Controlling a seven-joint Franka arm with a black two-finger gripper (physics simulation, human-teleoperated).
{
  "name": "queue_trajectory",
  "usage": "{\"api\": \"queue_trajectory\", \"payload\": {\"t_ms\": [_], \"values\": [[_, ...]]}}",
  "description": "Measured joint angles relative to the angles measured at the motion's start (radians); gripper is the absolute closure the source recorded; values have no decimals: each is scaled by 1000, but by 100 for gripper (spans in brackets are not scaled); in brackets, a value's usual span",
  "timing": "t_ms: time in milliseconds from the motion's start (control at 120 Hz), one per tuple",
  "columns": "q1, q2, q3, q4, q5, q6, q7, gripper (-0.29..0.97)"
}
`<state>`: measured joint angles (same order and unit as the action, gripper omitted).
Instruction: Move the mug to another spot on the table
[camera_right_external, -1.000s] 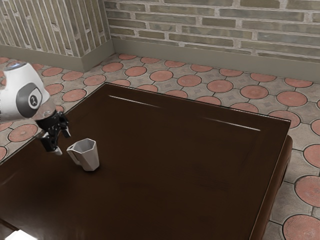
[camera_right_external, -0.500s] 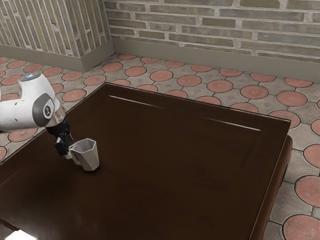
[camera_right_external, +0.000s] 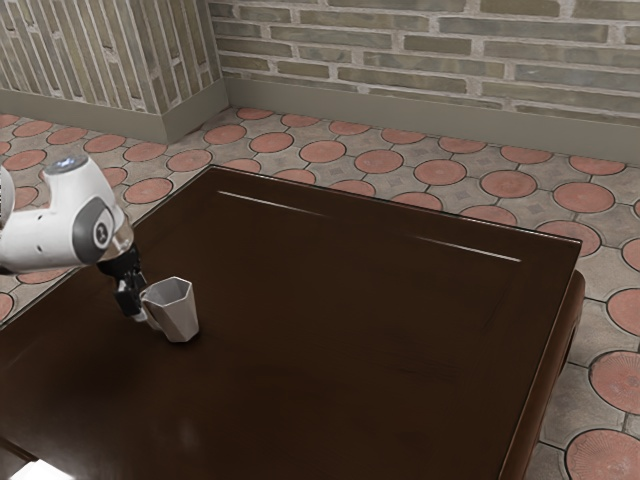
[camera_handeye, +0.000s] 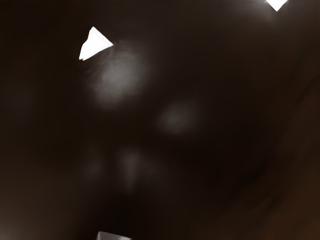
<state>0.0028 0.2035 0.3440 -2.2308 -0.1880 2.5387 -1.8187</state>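
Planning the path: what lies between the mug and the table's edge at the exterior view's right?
Nothing; that view shows bare table from mug to edge.

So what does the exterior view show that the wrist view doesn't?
The exterior view gives you the white arm, its claw right beside the handle side of the pale mug, the brick wall and the round-tiled floor. The wrist view gives you two bright white triangles and a pale sliver too small to identify. Both share the dark brown table, seen very close from the wrist.
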Motion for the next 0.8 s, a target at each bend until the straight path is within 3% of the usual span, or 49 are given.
{"api": "queue_trajectory", "payload": {"t_ms": [383, 683, 800], "values": [[0, 41, -6, -2, -3, 53, 0, 1], [-3, 37, -8, -11, -10, 87, 31, 47], [-1, 0, -10, -24, -63, 76, 69, 56]]}}
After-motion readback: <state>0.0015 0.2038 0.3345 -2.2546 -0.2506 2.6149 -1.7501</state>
